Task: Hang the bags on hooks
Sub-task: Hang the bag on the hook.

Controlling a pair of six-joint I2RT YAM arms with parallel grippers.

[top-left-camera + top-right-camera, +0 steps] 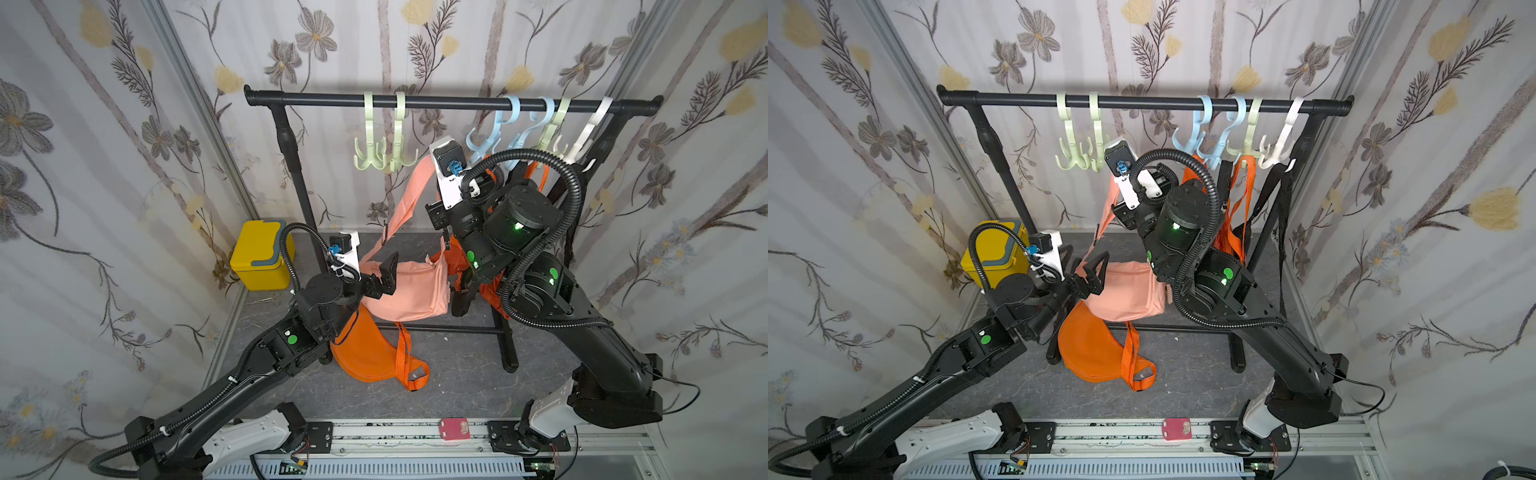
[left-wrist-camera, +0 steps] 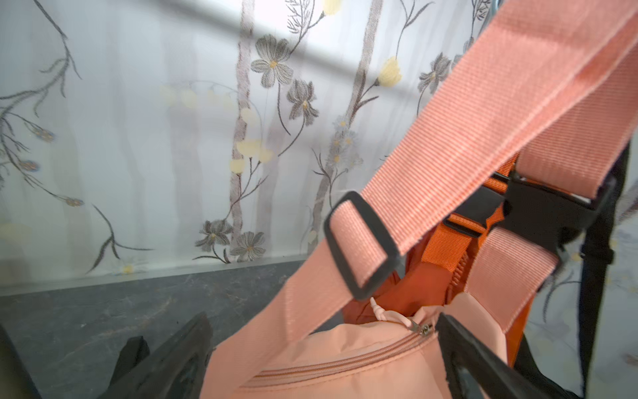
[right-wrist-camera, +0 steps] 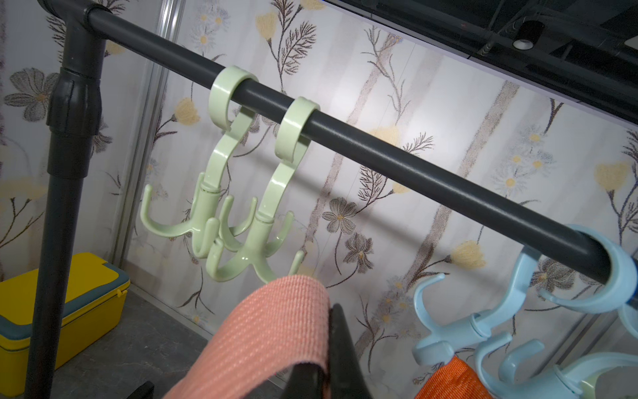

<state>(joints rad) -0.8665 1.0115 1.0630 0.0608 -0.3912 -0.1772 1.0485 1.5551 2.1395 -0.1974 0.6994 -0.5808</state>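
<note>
Strap (image 3: 272, 321) of pink bag (image 1: 409, 291) pinched in right jaws below green hooks (image 3: 224, 221); left jaws wide, empty.

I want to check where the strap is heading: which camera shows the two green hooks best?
The right wrist view: the green hooks show large left of centre, every prong sharp, just above the strap. Both top views show them small. The left wrist view misses them.

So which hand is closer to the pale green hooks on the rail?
Right. The right hand, shut on the pink bag's strap, is raised just below the pale green hooks. The left hand is open, low beside the pink bag's body.
</note>
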